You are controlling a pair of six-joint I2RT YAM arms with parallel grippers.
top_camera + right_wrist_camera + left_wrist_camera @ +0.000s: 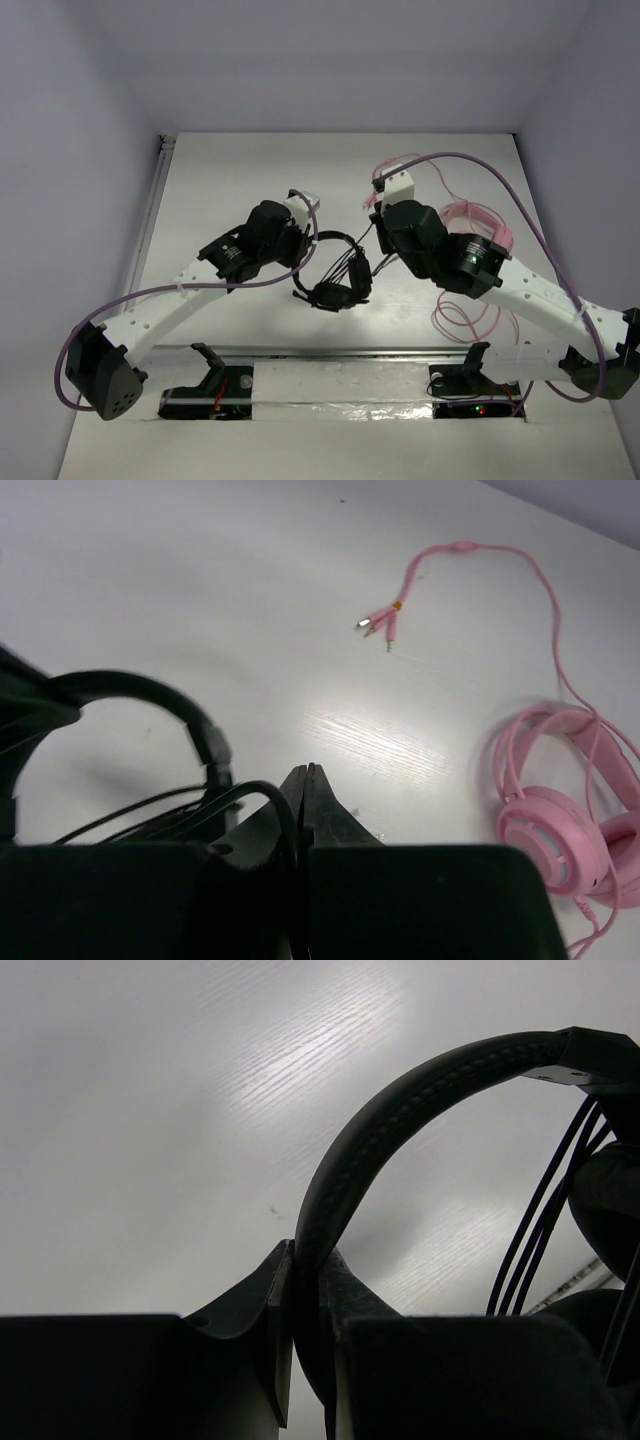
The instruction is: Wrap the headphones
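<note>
Black headphones [330,295], stitched padded arc of headband [400,1105] between left jaws

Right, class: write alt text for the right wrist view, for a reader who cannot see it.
The closed right end effector fills the bottom edge, a black cable looping against it. At left, black headphones; at right, pink headphones lie on the white table.

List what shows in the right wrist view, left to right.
black headphones → right gripper, jaws shut → pink cable's plugs → pink headphones
</note>
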